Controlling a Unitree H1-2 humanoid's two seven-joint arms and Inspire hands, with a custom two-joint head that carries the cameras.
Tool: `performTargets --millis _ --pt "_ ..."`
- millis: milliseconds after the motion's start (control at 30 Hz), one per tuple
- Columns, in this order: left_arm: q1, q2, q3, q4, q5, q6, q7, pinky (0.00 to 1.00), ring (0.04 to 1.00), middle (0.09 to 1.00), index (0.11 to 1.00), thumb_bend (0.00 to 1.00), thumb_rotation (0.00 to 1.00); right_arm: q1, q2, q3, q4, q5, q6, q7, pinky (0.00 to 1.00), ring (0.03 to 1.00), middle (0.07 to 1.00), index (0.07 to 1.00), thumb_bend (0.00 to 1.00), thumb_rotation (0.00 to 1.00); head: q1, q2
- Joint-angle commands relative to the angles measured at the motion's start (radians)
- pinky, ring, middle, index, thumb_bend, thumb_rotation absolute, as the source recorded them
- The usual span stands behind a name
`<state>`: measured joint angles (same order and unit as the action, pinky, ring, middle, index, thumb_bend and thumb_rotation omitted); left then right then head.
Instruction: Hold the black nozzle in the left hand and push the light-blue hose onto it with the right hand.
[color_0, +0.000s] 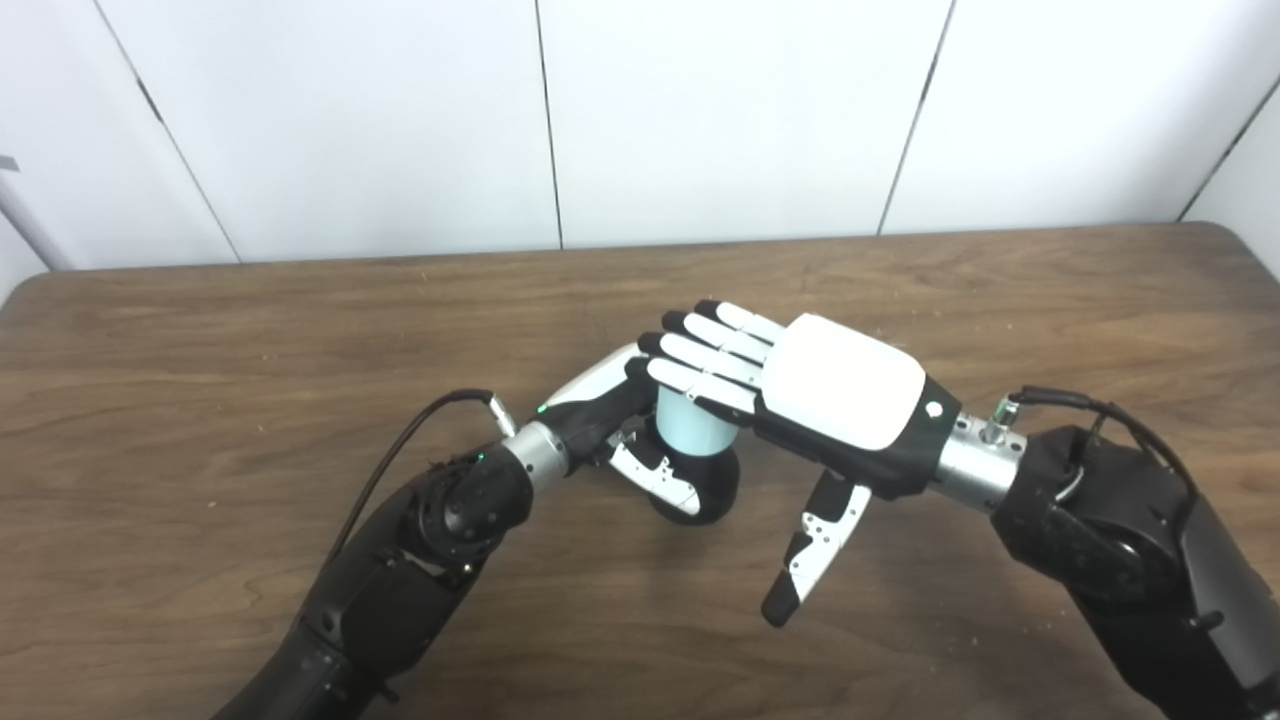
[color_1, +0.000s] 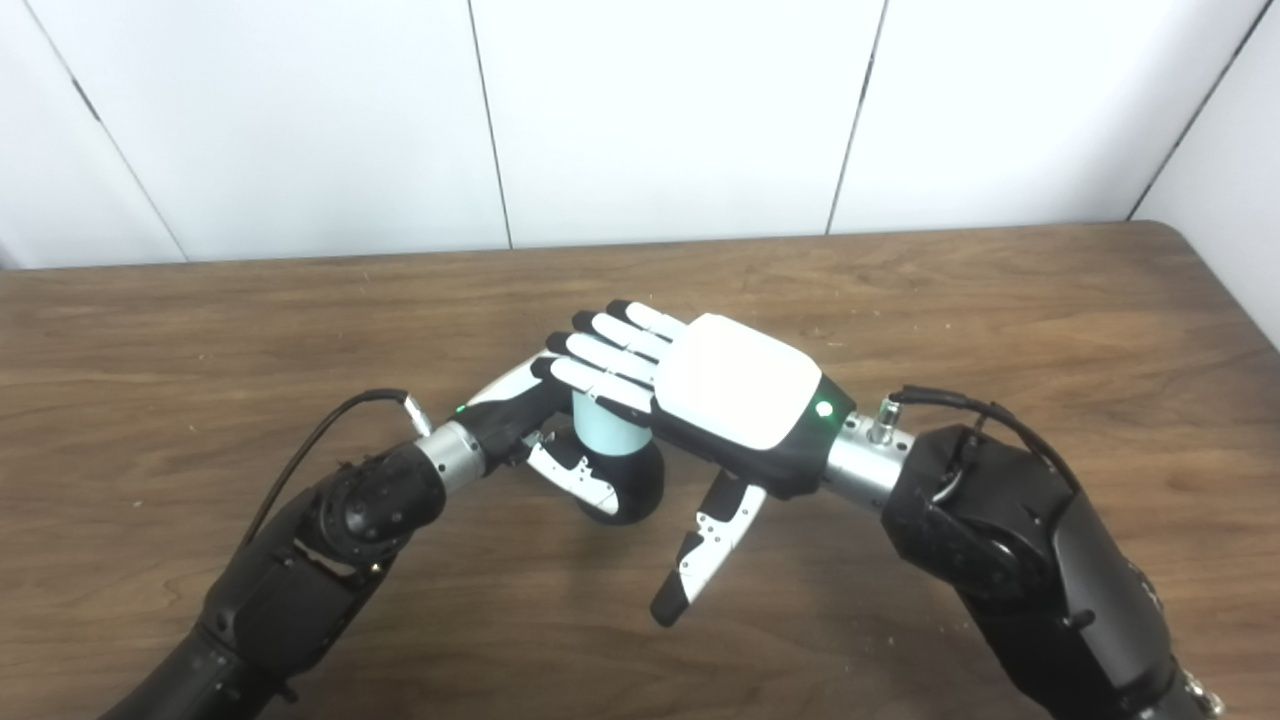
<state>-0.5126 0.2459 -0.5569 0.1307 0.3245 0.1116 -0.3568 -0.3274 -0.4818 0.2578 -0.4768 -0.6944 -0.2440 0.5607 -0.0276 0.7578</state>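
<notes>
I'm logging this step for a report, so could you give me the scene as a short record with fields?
surface: wooden table
left hand: wrapped around the black nozzle, holding it upright
hose: light-blue piece sitting on top of the nozzle
right hand: flat, palm down, fingers extended and resting on top of the hose, thumb hanging free
right hand grip: none, it presses rather than grasps

White-shelled, black-tipped left hand (color_0: 610, 415) and right hand (color_0: 835, 400), silver wrists, green lights, black arms, looping cables
</notes>
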Motion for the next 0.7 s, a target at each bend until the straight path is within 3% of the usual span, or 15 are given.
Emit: performTargets --millis 0,667 --pt "0.062 0.022 -0.051 0.038 0.035 0.080 -0.100 0.41 0.487 0.537 0.494 0.51 0.08 0.005 -0.031 0.019 0.002 0.009 0.005 0.050 1.00 1.000 0.998 0.998 1.00 1.00 -0.001 0.001" --pt "0.063 0.021 -0.053 0.038 0.036 0.075 -0.098 0.41 0.487 0.537 0.493 0.51 0.08 -0.004 -0.073 0.081 0.001 -0.005 -0.036 0.052 1.00 1.000 0.985 0.981 1.00 1.00 0.002 0.005"
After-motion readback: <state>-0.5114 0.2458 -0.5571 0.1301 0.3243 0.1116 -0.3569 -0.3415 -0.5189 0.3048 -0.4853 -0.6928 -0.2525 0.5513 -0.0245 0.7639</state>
